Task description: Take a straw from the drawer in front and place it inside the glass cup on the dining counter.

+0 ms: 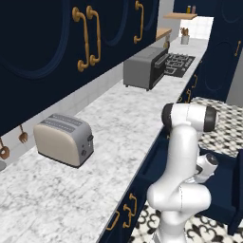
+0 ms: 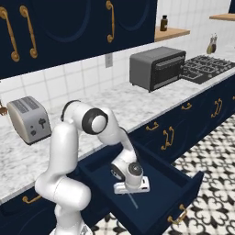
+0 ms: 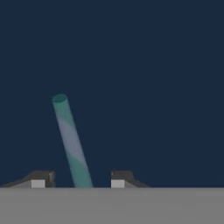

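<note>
1. In the hand view, the left finger (image 3: 41,178) is seen apart from the straw (image 3: 71,144).
2. The straw, lying in the drawer (image 2: 158,204), is straddled by the hand (image 3: 78,179), not yet clamped.
3. It should be centred before the fingers are closed gently.

Both base views flank the open drawer (image 2: 151,193); hand view looks closely inside.

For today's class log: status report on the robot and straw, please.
Tool down in open drawer, jaws straddling the straw, not yet shut. Straw lies on drawer floor. Nothing blocking.
</note>
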Controlling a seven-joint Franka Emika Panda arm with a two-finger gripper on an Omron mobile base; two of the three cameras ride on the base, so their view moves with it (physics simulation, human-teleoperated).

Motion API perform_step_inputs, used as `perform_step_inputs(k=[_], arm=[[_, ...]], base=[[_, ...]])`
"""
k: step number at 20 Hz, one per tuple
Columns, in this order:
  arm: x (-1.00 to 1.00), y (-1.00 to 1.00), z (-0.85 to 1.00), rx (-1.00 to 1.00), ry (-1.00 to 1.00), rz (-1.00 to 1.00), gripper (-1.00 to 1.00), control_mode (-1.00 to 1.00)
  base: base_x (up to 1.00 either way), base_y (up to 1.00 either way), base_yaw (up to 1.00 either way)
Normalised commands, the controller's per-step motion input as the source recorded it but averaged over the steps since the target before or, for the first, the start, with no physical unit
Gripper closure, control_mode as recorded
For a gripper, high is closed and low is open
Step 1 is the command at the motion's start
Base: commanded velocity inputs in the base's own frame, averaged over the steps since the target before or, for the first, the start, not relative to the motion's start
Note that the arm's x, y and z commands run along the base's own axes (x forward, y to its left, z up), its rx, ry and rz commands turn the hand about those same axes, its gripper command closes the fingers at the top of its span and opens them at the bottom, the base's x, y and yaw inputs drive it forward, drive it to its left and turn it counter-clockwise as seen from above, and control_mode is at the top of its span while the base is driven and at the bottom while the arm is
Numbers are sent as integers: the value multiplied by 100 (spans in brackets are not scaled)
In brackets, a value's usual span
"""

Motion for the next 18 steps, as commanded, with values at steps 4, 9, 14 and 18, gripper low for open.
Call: perform_step_inputs(k=[4, 9, 14, 18], arm=[[3, -6, -11, 0, 0, 6, 100, -100], [19, -1, 0, -3, 0, 8, 100, -100], [8, 0, 0, -4, 0, 9, 100, -100], [-2, 0, 32, -3, 0, 3, 100, -100]], base=[[0, 0, 0], [0, 0, 0], [0, 0, 0], [0, 0, 0]])
